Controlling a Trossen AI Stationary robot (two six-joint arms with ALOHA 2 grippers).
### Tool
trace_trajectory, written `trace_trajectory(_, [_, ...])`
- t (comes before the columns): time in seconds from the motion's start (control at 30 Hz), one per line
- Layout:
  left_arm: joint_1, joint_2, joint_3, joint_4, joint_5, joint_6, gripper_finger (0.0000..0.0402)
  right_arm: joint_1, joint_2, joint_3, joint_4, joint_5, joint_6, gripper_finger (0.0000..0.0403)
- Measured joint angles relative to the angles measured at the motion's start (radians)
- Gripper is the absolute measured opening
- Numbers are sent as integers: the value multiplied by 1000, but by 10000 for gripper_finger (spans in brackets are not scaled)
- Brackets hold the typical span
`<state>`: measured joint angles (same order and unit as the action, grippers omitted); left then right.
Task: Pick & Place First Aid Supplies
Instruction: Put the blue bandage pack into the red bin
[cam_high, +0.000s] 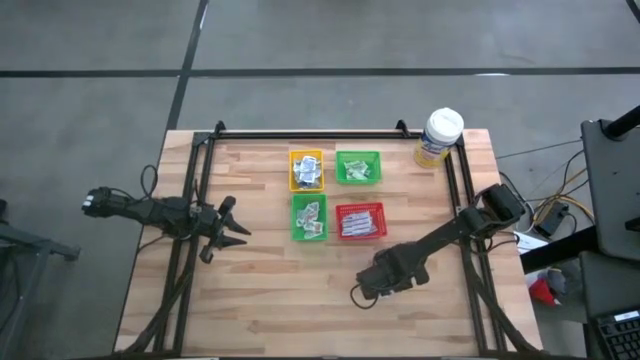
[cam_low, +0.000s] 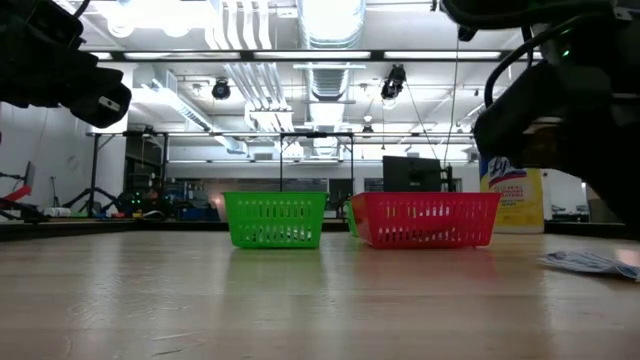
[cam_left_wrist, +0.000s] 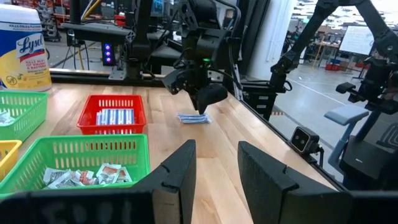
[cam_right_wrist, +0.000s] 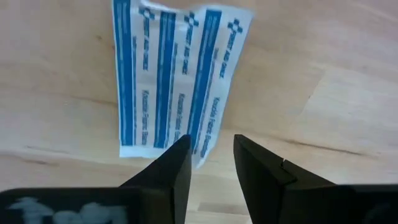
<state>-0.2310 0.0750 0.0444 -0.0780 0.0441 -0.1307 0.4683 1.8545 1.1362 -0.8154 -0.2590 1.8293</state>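
Right wrist view: packet (cam_right_wrist: 169, 81) stripes lengthwise.

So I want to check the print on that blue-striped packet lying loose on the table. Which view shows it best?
The right wrist view: the blue-striped packet fills it, lying flat just beyond the right hand. The left wrist view shows it small under that hand; the low view shows it edge-on; in the high view the arm hides it.
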Motion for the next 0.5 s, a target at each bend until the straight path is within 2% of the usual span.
trace_trajectory(0.33, [0,2,0,0,0,6,115,4,19,-51,97,-11,52,132])
trace_trajectory(0.5, [0,7,0,1,0,5,115,4,27,-67,112,-20,49,113])
